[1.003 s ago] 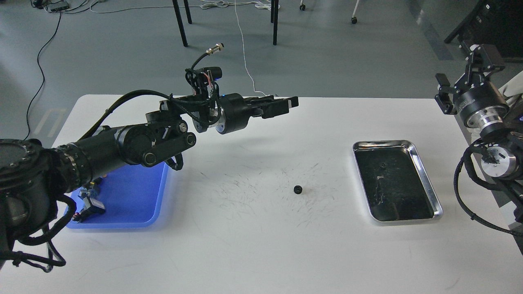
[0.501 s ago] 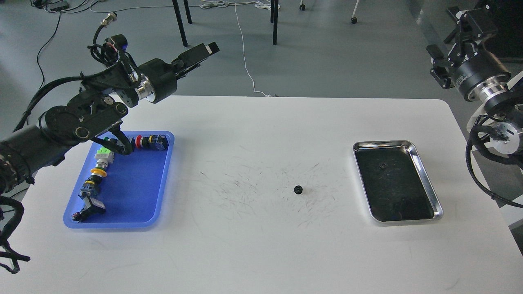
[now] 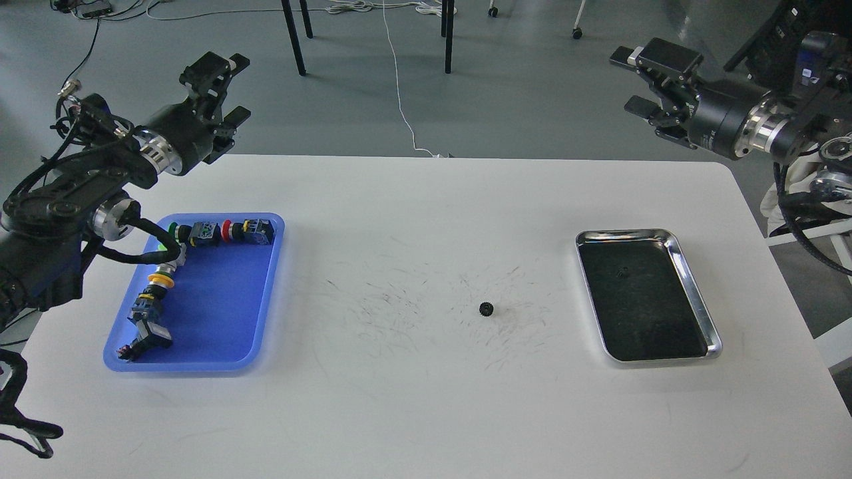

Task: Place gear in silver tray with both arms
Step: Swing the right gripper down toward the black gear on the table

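The right gripper (image 3: 642, 80) is raised beyond the table's far right corner, fingers spread and empty; the left gripper (image 3: 223, 93) hangs over the far left edge, also parted and empty. The small black gear (image 3: 486, 308) lies on the white table (image 3: 426, 412), left of the silver tray (image 3: 692, 293) and well apart from both grippers. It looks rigid, light and toothed; a pinch across its rim seems best.

White table (image 3: 413, 412): gear (image 3: 486, 309), silver tray (image 3: 697, 305), blue tray (image 3: 263, 293)
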`<act>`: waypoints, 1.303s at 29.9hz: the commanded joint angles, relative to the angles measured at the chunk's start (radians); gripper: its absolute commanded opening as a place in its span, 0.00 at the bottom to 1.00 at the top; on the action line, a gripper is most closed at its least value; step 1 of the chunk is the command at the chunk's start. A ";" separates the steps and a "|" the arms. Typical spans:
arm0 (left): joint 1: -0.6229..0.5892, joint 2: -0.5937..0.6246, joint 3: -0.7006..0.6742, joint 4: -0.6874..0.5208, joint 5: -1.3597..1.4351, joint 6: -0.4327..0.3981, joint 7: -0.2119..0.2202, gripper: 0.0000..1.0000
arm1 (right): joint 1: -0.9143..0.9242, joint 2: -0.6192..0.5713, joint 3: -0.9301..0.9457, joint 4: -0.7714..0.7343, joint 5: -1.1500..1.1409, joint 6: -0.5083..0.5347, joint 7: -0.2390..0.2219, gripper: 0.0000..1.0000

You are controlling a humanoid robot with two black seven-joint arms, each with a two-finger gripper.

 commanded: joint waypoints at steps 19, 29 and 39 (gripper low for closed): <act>0.100 -0.001 -0.241 0.113 -0.184 -0.106 0.001 0.98 | 0.073 0.148 -0.012 0.044 -0.768 0.151 0.009 0.92; 0.153 0.000 -0.319 0.111 -0.262 -0.106 0.082 0.98 | 0.076 0.209 -0.055 0.053 -1.128 0.217 0.099 0.84; 0.182 -0.012 -0.448 0.111 -0.369 -0.106 0.209 0.98 | 0.106 0.317 -0.199 0.051 -1.226 0.218 0.145 0.89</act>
